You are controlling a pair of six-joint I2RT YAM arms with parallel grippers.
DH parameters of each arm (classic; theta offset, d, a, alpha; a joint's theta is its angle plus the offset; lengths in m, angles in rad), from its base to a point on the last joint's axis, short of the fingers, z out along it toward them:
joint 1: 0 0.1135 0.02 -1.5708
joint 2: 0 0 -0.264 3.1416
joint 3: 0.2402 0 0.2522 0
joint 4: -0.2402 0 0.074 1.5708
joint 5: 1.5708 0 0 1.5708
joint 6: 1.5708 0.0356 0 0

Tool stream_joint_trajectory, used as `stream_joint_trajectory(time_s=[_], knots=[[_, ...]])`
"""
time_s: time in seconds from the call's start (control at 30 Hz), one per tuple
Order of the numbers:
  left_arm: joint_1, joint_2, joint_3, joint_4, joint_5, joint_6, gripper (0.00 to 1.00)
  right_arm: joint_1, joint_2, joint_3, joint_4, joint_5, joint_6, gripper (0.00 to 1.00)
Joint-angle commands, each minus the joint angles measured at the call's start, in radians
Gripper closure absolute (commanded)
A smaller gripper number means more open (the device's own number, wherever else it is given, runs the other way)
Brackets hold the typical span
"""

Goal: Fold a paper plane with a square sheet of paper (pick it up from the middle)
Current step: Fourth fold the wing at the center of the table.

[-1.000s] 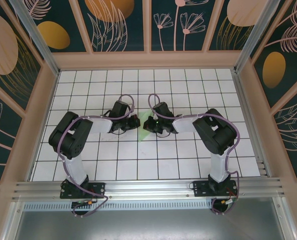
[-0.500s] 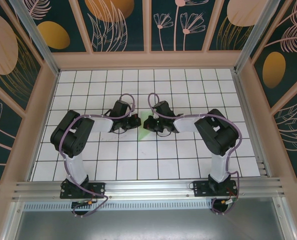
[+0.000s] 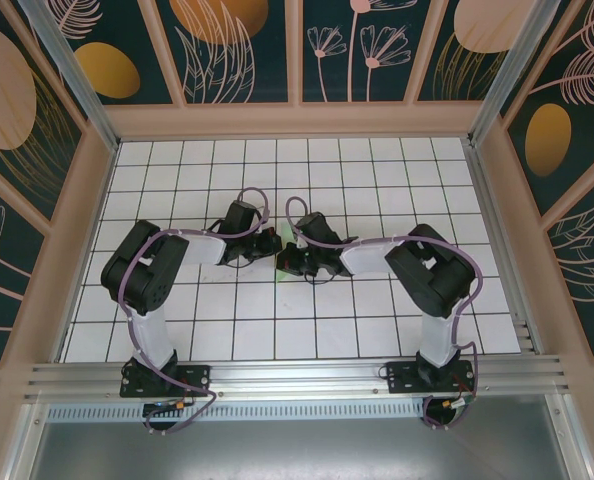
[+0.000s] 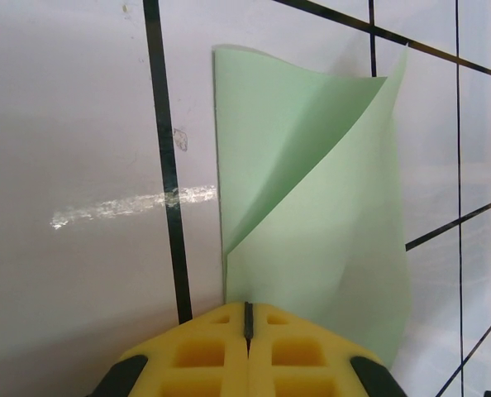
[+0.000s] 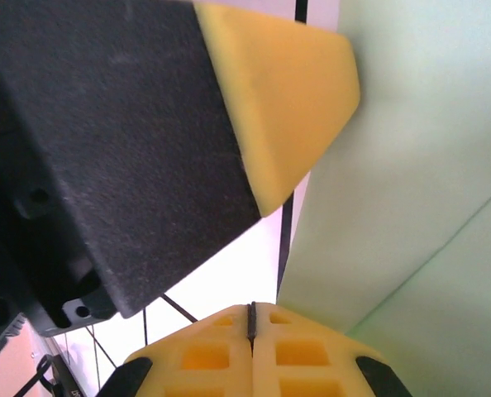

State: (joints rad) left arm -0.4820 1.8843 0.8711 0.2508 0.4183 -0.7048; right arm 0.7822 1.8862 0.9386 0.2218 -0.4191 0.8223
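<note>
The square sheet of paper [image 4: 328,223] is pale green and lies on the white grid table, with one flap [image 4: 262,141] lifted and curling over the rest. My left gripper [image 4: 247,310] is shut, its yellow fingertips resting at the sheet's near edge. My right gripper [image 5: 251,308] is also shut, just beside the sheet [image 5: 411,165], and the left gripper's yellow-tipped finger [image 5: 287,107] hangs close above it. In the top view the left gripper [image 3: 273,244] and the right gripper [image 3: 282,266] meet at mid-table and cover most of the paper. The paper plane is not yet made.
The white gridded table [image 3: 377,170] is fenced by tan walls [image 3: 297,122] at the back and sides. An aluminium rail [image 3: 297,375] runs along the near edge by the arm bases. A scuff mark [image 4: 130,203] crosses a grid line left of the paper.
My right gripper has slid left and a little nearer, over the paper, so the green triangle seen before is now mostly covered. The left arm has hardly moved.
</note>
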Motion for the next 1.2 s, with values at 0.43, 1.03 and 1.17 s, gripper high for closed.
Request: stream_joint_trajectory(time_s=[0.43,1.03,1.17], knots=[[0.008,0.047,-0.029,-0.026,-0.03,-0.01,0.99,0.018,0.012,-0.028,-0.058,-0.004,0.01,1.0],[0.008,0.057,-0.033,-0.023,-0.036,-0.009,0.99,0.057,-0.012,-0.048,-0.087,-0.025,-0.014,1.0],[0.008,0.056,-0.033,-0.023,-0.037,-0.01,0.99,0.067,-0.055,-0.035,-0.1,-0.015,-0.027,1.0]])
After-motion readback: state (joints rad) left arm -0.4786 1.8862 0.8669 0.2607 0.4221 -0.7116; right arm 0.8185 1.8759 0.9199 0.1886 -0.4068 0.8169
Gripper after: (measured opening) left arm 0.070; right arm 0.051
